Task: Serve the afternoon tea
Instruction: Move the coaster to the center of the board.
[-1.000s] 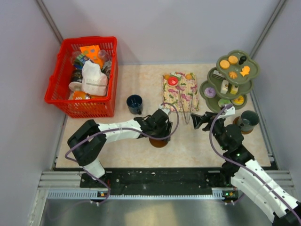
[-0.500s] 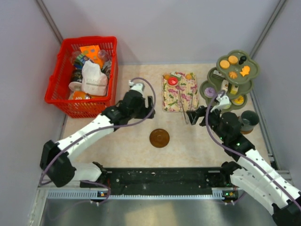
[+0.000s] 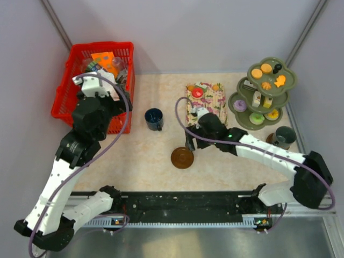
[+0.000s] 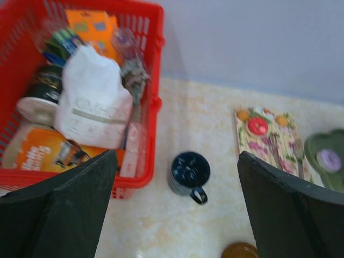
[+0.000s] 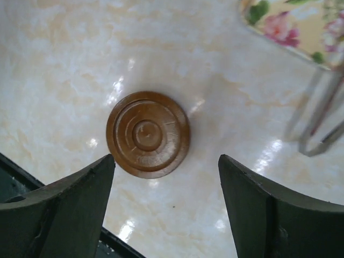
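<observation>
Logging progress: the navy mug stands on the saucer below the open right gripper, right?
No. The navy mug stands on the table beside the basket; the saucer below the open right gripper is bare, as the top view shows.

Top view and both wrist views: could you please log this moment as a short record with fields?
left gripper: open, empty, high near the basket
right gripper: open, empty, over the saucer
saucer: bare, nothing on it
navy mug: upright, between basket and mat, apart from the saucer
green mug: at the right, in front of the stand
stand: pastries on its tiers
mat: red doughnut on it
</observation>
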